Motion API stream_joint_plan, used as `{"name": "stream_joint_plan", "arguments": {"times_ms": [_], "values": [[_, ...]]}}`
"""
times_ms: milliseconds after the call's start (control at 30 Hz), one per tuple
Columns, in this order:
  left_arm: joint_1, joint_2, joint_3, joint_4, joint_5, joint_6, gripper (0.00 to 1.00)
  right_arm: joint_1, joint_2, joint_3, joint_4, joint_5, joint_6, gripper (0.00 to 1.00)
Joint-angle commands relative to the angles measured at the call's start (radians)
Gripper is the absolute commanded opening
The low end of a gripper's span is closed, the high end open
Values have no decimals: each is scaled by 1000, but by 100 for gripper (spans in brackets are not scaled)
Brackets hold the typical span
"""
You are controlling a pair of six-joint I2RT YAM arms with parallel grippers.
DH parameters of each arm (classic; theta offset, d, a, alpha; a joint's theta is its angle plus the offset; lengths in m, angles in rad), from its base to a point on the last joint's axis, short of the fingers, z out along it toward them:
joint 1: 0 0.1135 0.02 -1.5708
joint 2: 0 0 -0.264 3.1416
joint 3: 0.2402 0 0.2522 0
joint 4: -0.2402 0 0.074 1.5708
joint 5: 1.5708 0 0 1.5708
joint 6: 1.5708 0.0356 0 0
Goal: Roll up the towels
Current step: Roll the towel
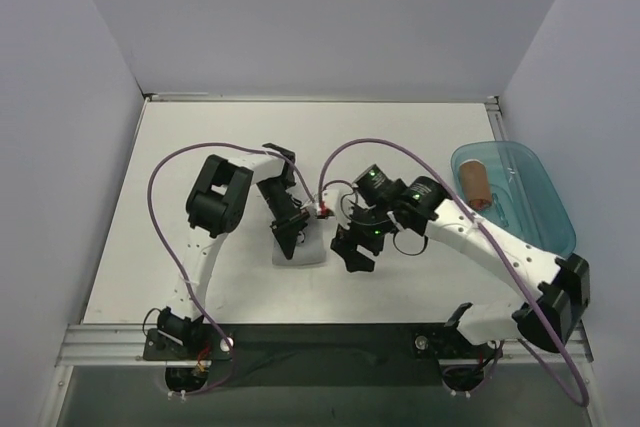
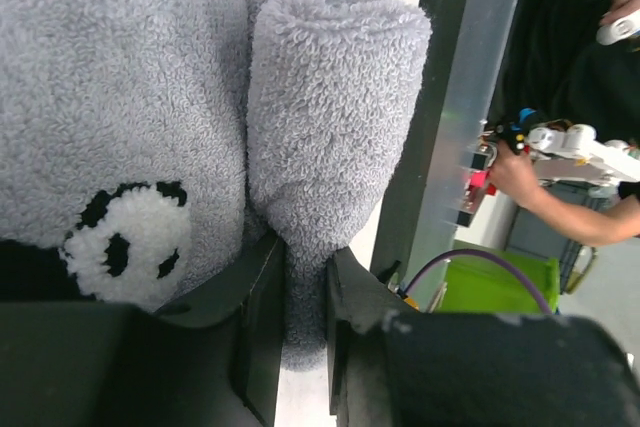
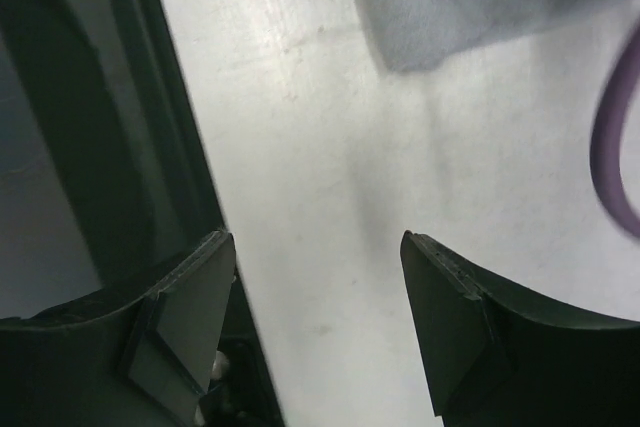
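The light grey towel (image 2: 330, 97) is only partly rolled. In the left wrist view a tight roll stands directly ahead of the left gripper (image 2: 305, 332), and its near end is nipped between the two fingers (image 2: 255, 327), which are drawn close together on the cloth. Off the outer side of the left-hand finger, the rest of the towel lies flat, showing its panda motif (image 2: 130, 242). That flat stretch looks like the part left to roll.

The right gripper (image 3: 320, 317) holds nothing. Its fingers are spread wide, with bare table (image 3: 320, 147) between them, and a corner of the grey towel lies ahead of the fingertips, apart from them. In the top view this gripper sits just beside the towel's right edge.

The rust-brown towel (image 1: 477, 185) is well away from both sets of fingers, out past the right arm. It lies as a finished roll inside the teal tray (image 1: 540, 197).

By this showing one towel is done. The grey one needs its roll carried across the flat part, and perhaps setting in the tray.
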Motion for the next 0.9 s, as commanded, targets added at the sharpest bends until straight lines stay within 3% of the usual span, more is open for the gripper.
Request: {"name": "stream_joint_plan", "arguments": {"times_ms": [0,300,533,733,833,867], "values": [[7,94,0,86,-152,75,27,105,77,25,173,228,-64,68],[19,116,20,57,-133,89,28,263,344,37,430,337,-217,66],[27,120,25,48,-121,90,29,281,445,-7,531,336,-296,64],[34,125,31,40,-109,96,29,283,499,-99,596,346,-328,56],[41,123,28,40,-103,93,30,284,513,-130,615,336,-322,47],[41,123,28,42,-101,95,30,284,516,-136,619,331,-317,39]]}}
